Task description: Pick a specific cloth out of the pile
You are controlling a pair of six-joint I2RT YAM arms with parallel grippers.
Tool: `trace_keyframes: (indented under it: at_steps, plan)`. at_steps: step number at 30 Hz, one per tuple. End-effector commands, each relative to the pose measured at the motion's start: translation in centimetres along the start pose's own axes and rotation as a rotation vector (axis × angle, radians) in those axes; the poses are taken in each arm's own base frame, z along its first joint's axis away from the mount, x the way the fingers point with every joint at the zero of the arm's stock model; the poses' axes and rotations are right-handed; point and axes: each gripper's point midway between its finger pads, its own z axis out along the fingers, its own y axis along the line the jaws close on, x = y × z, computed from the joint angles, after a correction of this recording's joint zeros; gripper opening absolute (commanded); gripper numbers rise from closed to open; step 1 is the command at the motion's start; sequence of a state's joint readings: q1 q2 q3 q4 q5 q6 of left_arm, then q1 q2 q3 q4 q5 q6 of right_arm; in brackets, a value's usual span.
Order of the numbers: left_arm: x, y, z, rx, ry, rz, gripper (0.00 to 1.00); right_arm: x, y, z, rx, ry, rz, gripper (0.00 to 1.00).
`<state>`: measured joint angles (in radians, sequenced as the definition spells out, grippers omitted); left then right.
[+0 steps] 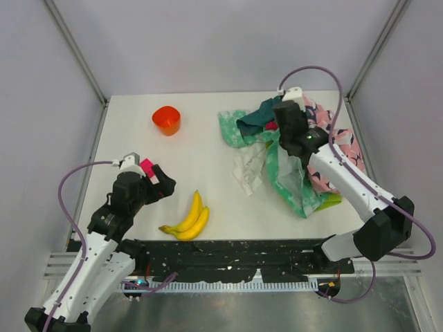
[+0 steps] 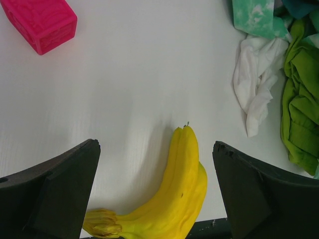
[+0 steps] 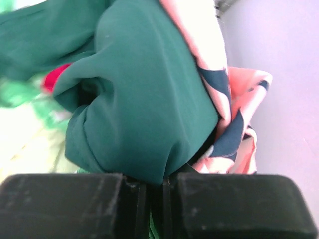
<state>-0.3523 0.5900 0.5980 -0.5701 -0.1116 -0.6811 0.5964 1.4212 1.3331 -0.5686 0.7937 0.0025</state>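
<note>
- Right gripper (image 3: 153, 191), well to the right of and beyond the bananas (image 2: 184, 189), is fully closed at the top of the pile (image 1: 297, 152). A fold of the dark teal cloth (image 3: 139, 109) runs down into the seam between its pads, so it appears to have pinched that piece.
- Left gripper (image 2: 155, 149) hangs just beyond and to the left of the bananas, jaws spread wide and holding nothing.
- The lime-green cloth (image 2: 299, 114) lies right of the bananas, just past the white cloth (image 2: 256, 84). From above only a sliver shows (image 1: 331, 201), mostly covered by the mint-green patterned cloth (image 1: 287, 176).
- Main risk: the grip looks to be on the wrong fabric, so a lift would likely bring up teal, not lime.
- The teal is tangled with the pink printed cloth (image 3: 239, 99). Pulling could drag several pieces together and bury the lime cloth deeper.
- A hard tug might also shove the heap away from the bananas toward the table's right edge.
</note>
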Motion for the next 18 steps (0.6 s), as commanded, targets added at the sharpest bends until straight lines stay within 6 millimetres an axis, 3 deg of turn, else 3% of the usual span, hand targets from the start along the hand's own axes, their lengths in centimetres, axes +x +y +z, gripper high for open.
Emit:
trace_keyframes:
  at_steps: [1, 4, 5, 6, 7, 8, 10, 14, 15, 18]
  plan:
    - [-2.9, -2.5, -0.6, 0.084, -0.075, -0.011, 1.00, -2.4, -9.8, 0.6, 0.165, -0.067, 0.298, 0.05]
    - [-3.1, -3.4, -0.4, 0.123, -0.073, -0.015, 1.00, 0.8, -14.5, 2.2, 0.223, -0.017, 0.469, 0.05]
    - [-3.1, -4.0, -0.2, 0.147, -0.069, -0.016, 1.00, 0.8, -14.1, 2.4, 0.150, -0.019, 0.507, 0.06]
    - [-3.3, -4.8, 0.1, 0.181, -0.068, -0.021, 1.00, 2.2, -15.5, 3.1, 0.163, 0.009, 0.571, 0.05]
    - [-3.0, -5.7, 0.3, 0.229, -0.048, -0.024, 1.00, 2.3, -14.8, 3.4, 0.096, 0.014, 0.595, 0.06]
    - [-2.9, -6.5, 0.7, 0.263, -0.038, -0.032, 1.00, 3.4, -15.7, 4.0, 0.101, 0.037, 0.633, 0.05]
    - [-2.5, -8.5, 1.4, 0.327, -0.005, -0.024, 0.99, 4.5, -15.1, 5.1, 0.073, 0.073, 0.641, 0.06]
    - [-0.7, -14.7, 2.8, 0.433, 0.101, 0.081, 1.00, 7.6, -14.1, 7.2, 0.070, 0.172, 0.655, 0.05]
    - [-0.9, -16.9, 2.9, 0.470, 0.117, 0.096, 1.00, 8.1, -13.9, 7.7, 0.062, 0.184, 0.663, 0.05]
    - [1.1, -23.0, 5.1, 0.541, 0.227, 0.149, 1.00, 10.1, -13.6, 8.8, 0.062, 0.222, 0.692, 0.05]
